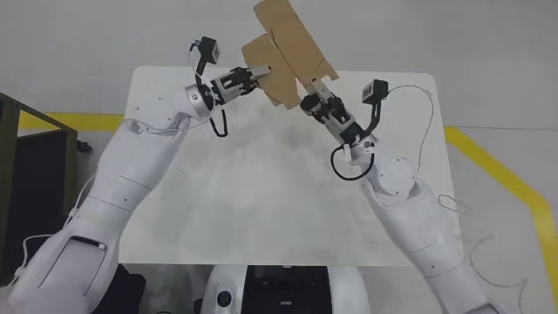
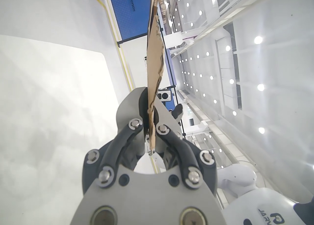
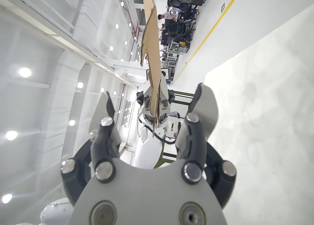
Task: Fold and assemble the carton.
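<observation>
The left hand [image 2: 149,113] pinches the flat carton [image 1: 292,30] tight. The right hand [image 3: 154,93] is wide open around its edge and should close firmly before pulling.

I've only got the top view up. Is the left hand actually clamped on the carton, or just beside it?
Observer: Clamped. The left wrist view shows the left hand shut on an edge of the carton, with the cardboard pinched tight.
Operator: And the right hand?
Observer: Open. In its own wrist view the right hand has its fingers wide apart on either side of the carton, neither touching it.
Operator: Is the carton opened into a box?
Observer: Not that I can see. Edge-on from both wrists it looks thin and flat, with no box shape.
</observation>
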`<state>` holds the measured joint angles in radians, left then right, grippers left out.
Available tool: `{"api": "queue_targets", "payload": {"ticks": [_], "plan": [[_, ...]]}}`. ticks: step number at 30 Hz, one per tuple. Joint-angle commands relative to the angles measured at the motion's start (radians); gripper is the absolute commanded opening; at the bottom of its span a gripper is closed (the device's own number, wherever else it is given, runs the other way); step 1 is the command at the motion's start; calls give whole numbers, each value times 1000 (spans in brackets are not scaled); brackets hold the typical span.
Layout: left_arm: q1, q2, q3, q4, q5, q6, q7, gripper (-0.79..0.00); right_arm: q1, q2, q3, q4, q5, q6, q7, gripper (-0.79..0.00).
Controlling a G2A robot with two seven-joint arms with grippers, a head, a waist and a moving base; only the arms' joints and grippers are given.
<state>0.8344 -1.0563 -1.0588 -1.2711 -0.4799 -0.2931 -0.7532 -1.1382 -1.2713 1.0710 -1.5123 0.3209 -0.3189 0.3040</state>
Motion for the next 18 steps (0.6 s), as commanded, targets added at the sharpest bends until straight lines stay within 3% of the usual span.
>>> {"api": "queue_targets", "payload": {"ticks": [1,8,11,18], "plan": [[-18,4,-1,9,21,38,-76,-785,-13,9,50,-1,-15,-6,18,0],[-71,18,-21,42,62,57,-331,-785,-37,43,185,-15,-48,33,190,0],[-76,25,-32,47,70,50,-414,-760,-37,51,231,11,30,25,293,0],[-72,39,-34,24,92,45,-598,-785,-36,69,257,38,2,-24,503,0]]}}
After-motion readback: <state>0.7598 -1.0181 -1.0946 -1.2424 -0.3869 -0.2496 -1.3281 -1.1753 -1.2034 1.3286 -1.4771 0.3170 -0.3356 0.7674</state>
